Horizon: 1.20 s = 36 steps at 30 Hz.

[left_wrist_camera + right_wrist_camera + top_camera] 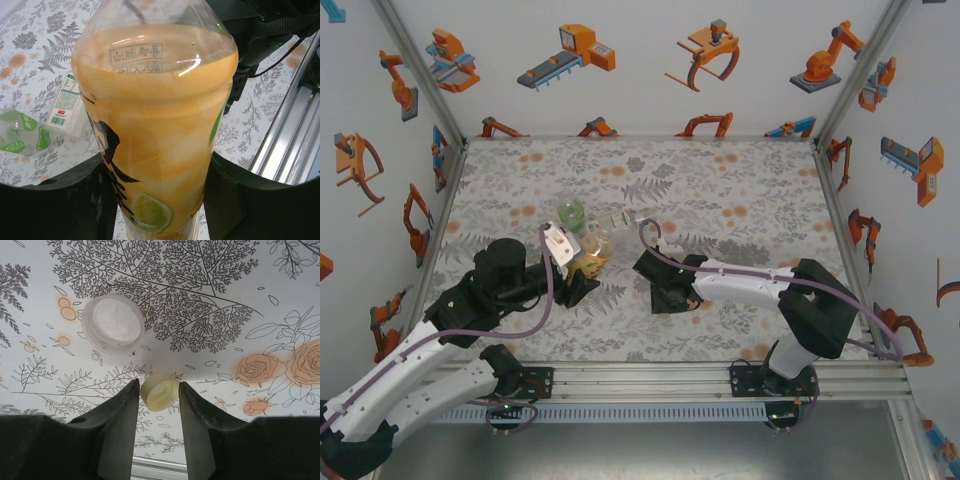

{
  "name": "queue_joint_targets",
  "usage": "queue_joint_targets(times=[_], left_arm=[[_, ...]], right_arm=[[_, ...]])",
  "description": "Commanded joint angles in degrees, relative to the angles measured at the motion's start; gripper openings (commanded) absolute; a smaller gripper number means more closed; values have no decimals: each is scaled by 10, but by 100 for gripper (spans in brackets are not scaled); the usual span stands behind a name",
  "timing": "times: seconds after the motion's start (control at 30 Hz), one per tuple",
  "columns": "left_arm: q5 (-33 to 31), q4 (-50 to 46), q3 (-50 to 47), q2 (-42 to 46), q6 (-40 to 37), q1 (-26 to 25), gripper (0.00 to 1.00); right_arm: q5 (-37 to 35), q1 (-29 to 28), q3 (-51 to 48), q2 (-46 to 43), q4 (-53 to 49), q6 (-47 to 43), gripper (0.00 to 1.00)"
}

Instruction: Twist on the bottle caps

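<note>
My left gripper (157,200) is shut on the amber bottle (155,115), its yellow label with a lime slice pressed between the two black fingers; from above this bottle (592,252) stands left of centre at the left gripper (578,282). A small pale yellowish bottle cap (160,389) sits tilted between the tips of my right gripper (159,390), which is shut on it just above the table. A wider white cap (112,324) lies open side up on the cloth beyond. The green-tinted bottle (570,213) and the clear bottle (617,220) rest behind the amber one.
The floral tablecloth (720,190) covers the table inside white walls with robot stickers. The right gripper (662,292) hovers at centre, right of the bottles. An aluminium rail (720,380) runs along the near edge. In the left wrist view the clear bottle's label (66,102) lies next to the green bottle (22,137).
</note>
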<state>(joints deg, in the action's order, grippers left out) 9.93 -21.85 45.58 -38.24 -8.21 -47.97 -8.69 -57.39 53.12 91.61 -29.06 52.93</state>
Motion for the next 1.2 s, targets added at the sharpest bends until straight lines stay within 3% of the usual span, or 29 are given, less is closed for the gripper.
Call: queue_joint_targets(times=[0.0,0.3,0.5,0.73,0.83,0.9,1.0,1.17], left_arm=[[3,10,-2,6,6,3,0],[4,9,-1,4,6,5,0],[4,8,-1,4,6,5,0],[6,11,2,-2,4,6,0],[7,13,3,-4,5,7,0],[7,12,4,-7,4,7,0],[8,10,6,-10,4,7,0],[9,11,7,-9,6,7,0]], right_arm=[[-1,3,2,8,1,-1,38],[6,5,-18,22,18,11,35],[21,30,-38,-6,42,6,19],[188,143,-153,-67,236,3,15],[231,204,-208,-88,275,14,18],[232,241,-229,-102,248,10,29],[195,275,-240,-134,175,-4,34],[131,277,-193,-168,77,-40,40]])
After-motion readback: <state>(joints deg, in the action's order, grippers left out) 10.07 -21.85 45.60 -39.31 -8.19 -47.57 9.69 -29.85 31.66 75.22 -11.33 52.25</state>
